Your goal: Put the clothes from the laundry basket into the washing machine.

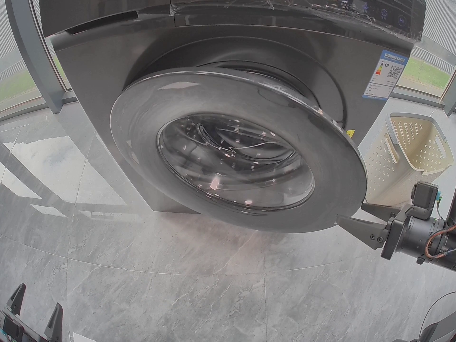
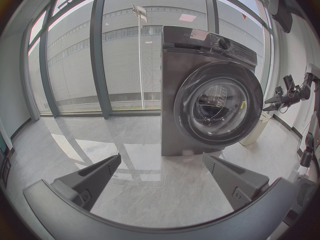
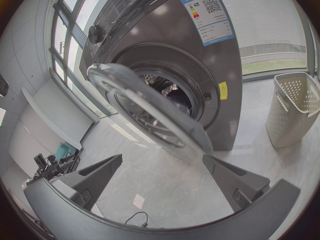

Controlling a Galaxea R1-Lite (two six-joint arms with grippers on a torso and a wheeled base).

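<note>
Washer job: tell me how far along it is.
Done: clothes lie inside the washer, and the basket shows none, though its bottom is hidden. In hand: nothing; the right hand is open beside the rim of the half-open door, the left hand open and low. Left: probably checking the basket and shutting the door.

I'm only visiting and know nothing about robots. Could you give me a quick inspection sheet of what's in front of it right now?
Surface: glossy grey tiled floor.
Job's things: washing machine, door swung part open; clothes inside the drum; cream laundry basket beside the machine on the robot's right, no clothes seen in it.
Clutter: paper scrap on the floor.
Grippers: left gripper open, low, apart from the machine; right gripper open, close by the door's rim.
Cables: dark cable on the floor.
Surroundings: tall windows.
</note>
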